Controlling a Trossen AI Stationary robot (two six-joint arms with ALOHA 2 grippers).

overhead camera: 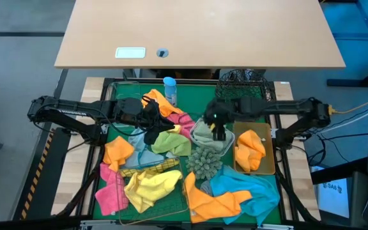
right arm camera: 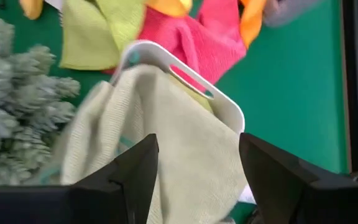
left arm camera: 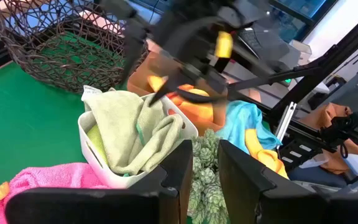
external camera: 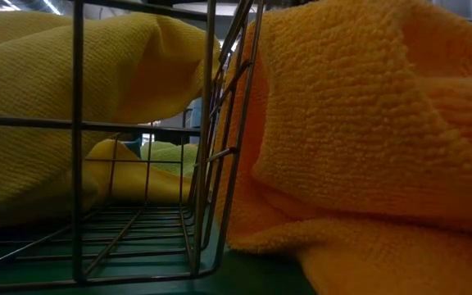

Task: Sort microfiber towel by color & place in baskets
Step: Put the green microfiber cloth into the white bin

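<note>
High view: the white tray (overhead camera: 211,142) sits mid-table on the green mat (overhead camera: 123,105), holding a pale green towel (overhead camera: 204,133). The right gripper (overhead camera: 218,132) hangs directly over it. The tan tray (overhead camera: 268,153) beside it holds an orange towel (overhead camera: 250,148); the black mesh basket (overhead camera: 240,82) stands behind. The left gripper (overhead camera: 151,115) is over loose towels near the blue spray bottle (overhead camera: 169,89). The spiky ball (overhead camera: 203,163) lies just in front of the white tray.

Low view: the gold wire basket (external camera: 138,197) fills the frame, with yellow cloth inside and orange cloth alongside.

Left wrist view: the left fingers (left arm camera: 173,180) stand slightly apart, holding nothing.

Right wrist view: the right fingers (right arm camera: 138,171) are spread wide above the pale green towel (right arm camera: 166,155), empty; a pink towel (right arm camera: 197,43) lies beyond the tray rim (right arm camera: 222,102).
</note>
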